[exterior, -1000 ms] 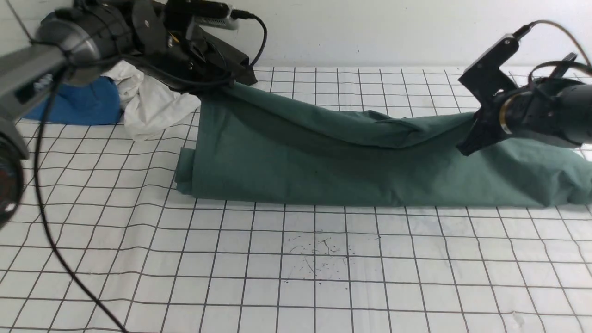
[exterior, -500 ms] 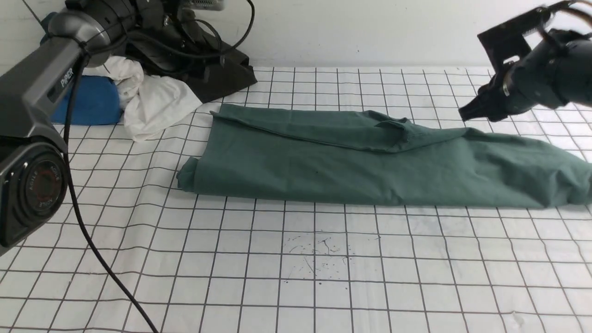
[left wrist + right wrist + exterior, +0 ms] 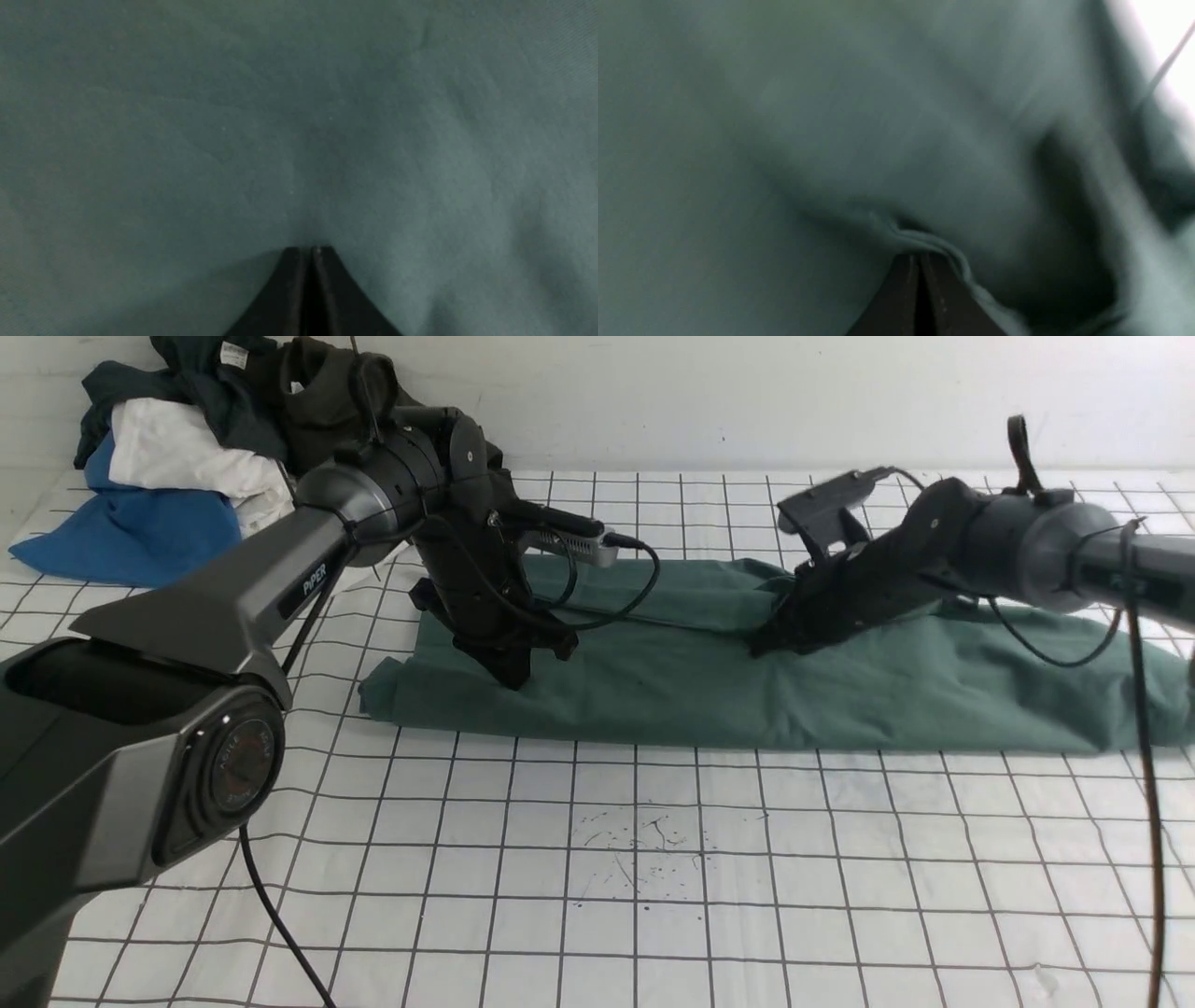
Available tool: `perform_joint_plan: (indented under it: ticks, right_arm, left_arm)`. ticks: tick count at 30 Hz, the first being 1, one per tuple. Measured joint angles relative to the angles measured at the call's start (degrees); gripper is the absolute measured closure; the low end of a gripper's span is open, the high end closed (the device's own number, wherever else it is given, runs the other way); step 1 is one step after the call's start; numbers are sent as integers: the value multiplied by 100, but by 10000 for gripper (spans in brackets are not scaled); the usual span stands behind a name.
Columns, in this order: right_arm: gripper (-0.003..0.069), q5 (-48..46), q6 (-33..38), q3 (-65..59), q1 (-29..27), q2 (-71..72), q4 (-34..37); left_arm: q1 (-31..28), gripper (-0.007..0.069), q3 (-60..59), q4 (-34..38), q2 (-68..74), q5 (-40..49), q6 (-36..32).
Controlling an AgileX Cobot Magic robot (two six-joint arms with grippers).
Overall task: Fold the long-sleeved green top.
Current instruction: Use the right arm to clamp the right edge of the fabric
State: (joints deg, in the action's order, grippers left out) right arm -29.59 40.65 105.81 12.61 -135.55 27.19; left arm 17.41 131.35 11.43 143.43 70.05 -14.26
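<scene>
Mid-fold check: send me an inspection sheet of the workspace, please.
Surface: white gridded sheet, dark specks near front middle.
Job's things: green top lies in a long folded band across the sheet.
Clutter: clothes pile, far left corner.
Grippers: left gripper and right gripper both shut, tips down on the top.
Cables: left cable loops over the top; right cable hangs at the right edge.
Surroundings: white wall behind.
</scene>
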Motion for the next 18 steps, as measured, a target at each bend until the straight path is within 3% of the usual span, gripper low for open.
perform_joint_plan:
  ticks: [3,6,10,11,13,15,16,18]
  right_arm:
    - [671,476,-395,529,-45,-371,-186]
    - [671,1050,-1943,1091,-276,-645,-197]
    - [671,838,-2950,1703,-614,-587,-193]
    - [671,716,-2991,1740,-651,-578,-193]
    - [671,-570,-2822,2207,-819,-463,-174]
    - [671,-1815,-2151,2413,-826,-393,-66]
    - [671,-1939,-2073,2428,-826,-386,-49]
    - [671,-3333,-1153,2452,-718,-438,173]
  left_arm:
    - [0,632,0,0,0,0,0]
    - [0,632,0,-11,0,0,-5]
    - [-11,632,0,-99,0,0,-5]
    - [-11,632,0,-106,0,0,-5]
    - [-11,632,0,-126,0,-44,0]
    - [-11,632,0,-113,0,-169,0]
    - [-11,632,0,-114,0,-188,0]
    - [-11,632,0,-2,6,-452,0]
